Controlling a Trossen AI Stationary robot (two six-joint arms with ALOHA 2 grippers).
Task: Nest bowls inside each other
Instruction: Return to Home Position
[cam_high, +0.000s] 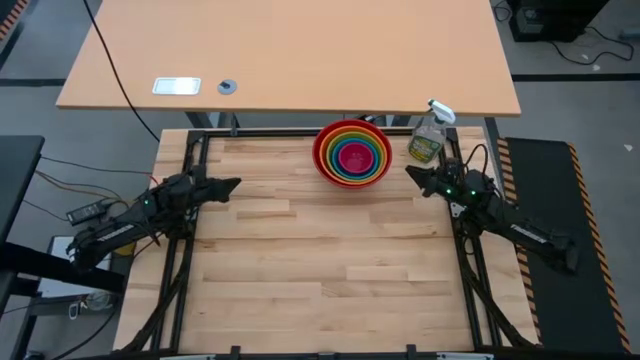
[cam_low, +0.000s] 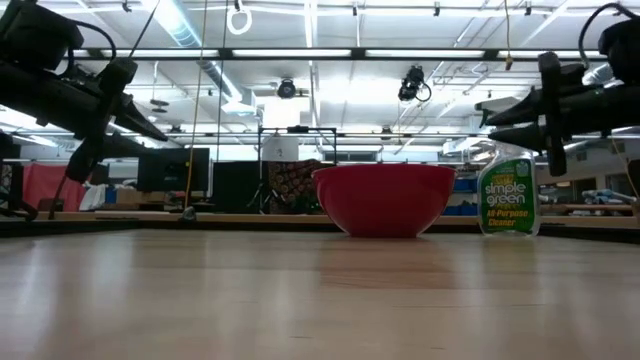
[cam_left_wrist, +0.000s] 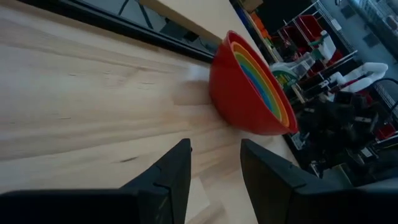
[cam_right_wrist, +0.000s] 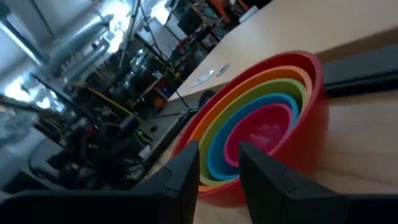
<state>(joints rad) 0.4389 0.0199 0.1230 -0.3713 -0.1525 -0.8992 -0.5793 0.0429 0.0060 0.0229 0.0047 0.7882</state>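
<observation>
The bowls (cam_high: 352, 153) stand nested at the table's far edge, a little right of the middle: red outermost, then orange, green, blue, and pink innermost (cam_right_wrist: 261, 134). The red bowl (cam_low: 385, 198) rests on its base on the wood. My left gripper (cam_high: 232, 185) hovers at the table's left side, open, pointing toward the bowls, with nothing between its fingers (cam_left_wrist: 214, 165). My right gripper (cam_high: 412, 175) hovers at the right side, just right of the bowls, open and holding nothing (cam_right_wrist: 219, 163).
A clear spray bottle (cam_high: 428, 138) with a green label stands at the far right corner, close to my right gripper and right of the bowls (cam_low: 508, 192). A black frame rims the table (cam_high: 300, 133). Bare wood (cam_high: 320, 260) spreads from the middle to the near edge.
</observation>
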